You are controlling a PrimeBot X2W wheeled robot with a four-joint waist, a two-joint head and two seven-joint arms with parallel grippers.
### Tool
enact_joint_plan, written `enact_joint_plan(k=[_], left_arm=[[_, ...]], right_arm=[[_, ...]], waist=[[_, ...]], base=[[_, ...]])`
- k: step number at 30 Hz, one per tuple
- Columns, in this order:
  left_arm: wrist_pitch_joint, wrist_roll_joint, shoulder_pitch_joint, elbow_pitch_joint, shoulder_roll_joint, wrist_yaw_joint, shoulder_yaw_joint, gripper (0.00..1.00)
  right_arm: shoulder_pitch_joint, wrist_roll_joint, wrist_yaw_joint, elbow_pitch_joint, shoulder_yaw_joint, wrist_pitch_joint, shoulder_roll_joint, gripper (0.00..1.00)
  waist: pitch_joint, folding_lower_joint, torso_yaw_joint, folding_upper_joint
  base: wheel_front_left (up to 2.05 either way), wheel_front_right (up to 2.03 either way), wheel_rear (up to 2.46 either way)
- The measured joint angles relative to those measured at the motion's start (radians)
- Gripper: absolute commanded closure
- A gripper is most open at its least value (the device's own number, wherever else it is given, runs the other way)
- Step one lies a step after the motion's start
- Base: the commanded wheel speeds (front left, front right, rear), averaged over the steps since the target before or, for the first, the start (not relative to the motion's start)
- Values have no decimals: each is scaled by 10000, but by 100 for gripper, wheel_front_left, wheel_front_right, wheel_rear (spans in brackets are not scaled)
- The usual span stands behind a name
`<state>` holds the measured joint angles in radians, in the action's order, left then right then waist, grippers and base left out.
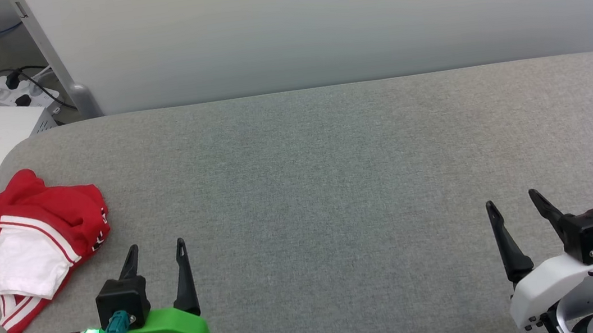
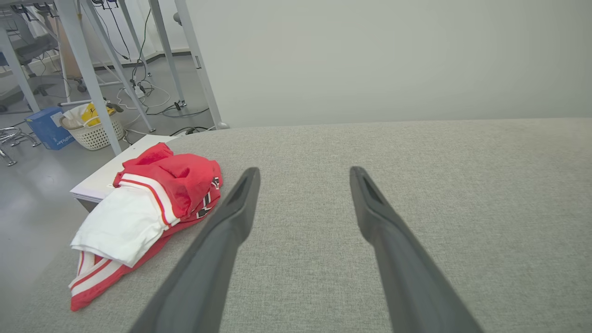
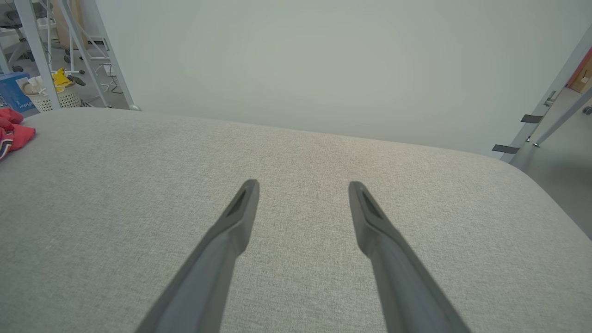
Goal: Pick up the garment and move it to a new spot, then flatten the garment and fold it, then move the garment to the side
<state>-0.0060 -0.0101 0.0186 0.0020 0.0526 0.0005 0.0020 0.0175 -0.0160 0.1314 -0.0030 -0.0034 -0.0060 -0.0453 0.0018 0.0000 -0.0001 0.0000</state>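
The garment (image 1: pixel 48 236) is seen bunched in a heap at the left edge of the table (image 1: pixel 331 173), with red cloth over a white sleeve. The left gripper (image 1: pixel 156 245) is poised just beside it, spread wide and empty. The right gripper (image 1: pixel 510 199), likewise wide and empty, is well apart. The pick-up is judged not yet begun. A leftward reach and a pinch on the heap are called for.

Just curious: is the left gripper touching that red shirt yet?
Apart. The head view shows bare grey tabletop between the left gripper and the garment.
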Motion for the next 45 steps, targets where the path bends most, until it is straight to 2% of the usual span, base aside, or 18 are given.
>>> enact_joint_plan(k=[21, 45], left_arm=[[-466, -174, 3, -123, 0, 211, -125, 0], [-993, -169, 21, -63, 0, 303, -257, 0]], right_arm=[[25, -677, 0, -368, -119, -499, 0, 0], [318, -800, 0, -629, -125, -1035, 0, 0]], waist=[[51, 0, 12, 0], [29, 0, 40, 0]], base=[[0, 0, 0], [0, 0, 0]])
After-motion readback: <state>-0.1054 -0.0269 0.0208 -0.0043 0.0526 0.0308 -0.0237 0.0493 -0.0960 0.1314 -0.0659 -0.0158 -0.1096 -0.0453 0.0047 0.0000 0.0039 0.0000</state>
